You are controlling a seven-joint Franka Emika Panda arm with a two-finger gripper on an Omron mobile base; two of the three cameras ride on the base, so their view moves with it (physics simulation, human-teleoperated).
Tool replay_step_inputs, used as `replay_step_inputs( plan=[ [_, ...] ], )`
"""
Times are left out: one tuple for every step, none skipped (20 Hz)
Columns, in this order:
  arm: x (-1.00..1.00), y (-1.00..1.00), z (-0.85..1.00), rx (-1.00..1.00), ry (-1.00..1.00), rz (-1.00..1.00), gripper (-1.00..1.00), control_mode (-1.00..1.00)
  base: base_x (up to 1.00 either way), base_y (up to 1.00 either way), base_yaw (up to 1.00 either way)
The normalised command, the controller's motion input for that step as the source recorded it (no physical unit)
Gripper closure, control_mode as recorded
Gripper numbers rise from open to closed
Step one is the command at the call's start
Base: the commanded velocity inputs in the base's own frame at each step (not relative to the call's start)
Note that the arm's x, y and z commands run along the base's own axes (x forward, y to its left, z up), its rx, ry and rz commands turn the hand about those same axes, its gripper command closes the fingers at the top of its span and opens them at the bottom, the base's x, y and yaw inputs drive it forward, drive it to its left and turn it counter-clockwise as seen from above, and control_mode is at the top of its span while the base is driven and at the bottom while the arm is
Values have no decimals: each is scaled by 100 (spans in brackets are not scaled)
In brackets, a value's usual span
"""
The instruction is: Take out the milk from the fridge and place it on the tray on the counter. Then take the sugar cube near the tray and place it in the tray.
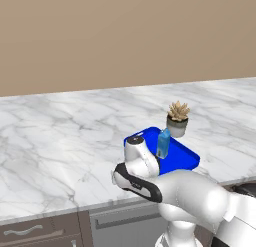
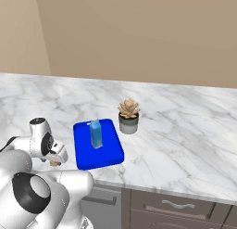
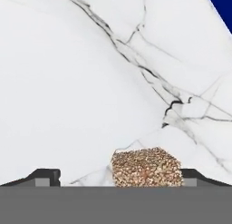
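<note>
I am holding my gripper point(image 3: 115, 178) low over the counter point(image 1: 60, 141), and my jaws are standing wide apart, released, gripping nothing. In the hand view the sugar cube point(image 3: 146, 167) is sitting on the marble between my two fingertips point(image 3: 45, 177), much closer to the right tip than to the left one; I cannot tell whether that tip is touching it. A corner of the tray point(image 3: 222, 5) is showing at the upper right of that view.

In the right base view the sugar cube point(image 2: 54, 163) is peeking out just under my hand, on the counter point(image 2: 185, 140) just left of the tray point(image 2: 106, 158), near the front edge.

The milk point(image 2: 96, 133) is standing upright in the tray, toward its far half. In the left base view the milk point(image 1: 163, 143) is standing in the tray point(image 1: 182, 158) just behind my wrist. A small potted plant point(image 2: 128, 115) is sitting on the marble just beyond the tray's far right corner.
</note>
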Motion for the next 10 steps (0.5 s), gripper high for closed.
replay_step_inputs(
  plan=[
    [0, 0, -32, 0, 0, 1, 100, -100, 0, 0, 0],
    [0, 0, -29, 0, 0, 1, 100, -100, 0, 0, 0],
    [0, 0, -26, 0, 0, 1, 100, -100, 0, 0, 0],
    [0, 0, -24, 0, 0, 1, 100, -100, 0, 0, 0],
    [0, 0, -21, 0, 0, 1, 100, -100, 0, 0, 0],
    [0, 0, -21, 0, 0, 1, 100, -100, 0, 0, 0],
    [0, 0, -20, 0, 0, 1, 100, -100, 0, 0, 0],
    [0, 0, -20, 0, 0, 1, 100, -100, 0, 0, 0],
    [0, 0, -15, 0, -1, 1, 100, -100, 0, 0, 0],
    [0, 0, -13, 0, -2, 1, 100, -100, 0, 0, 0]
  ],
)
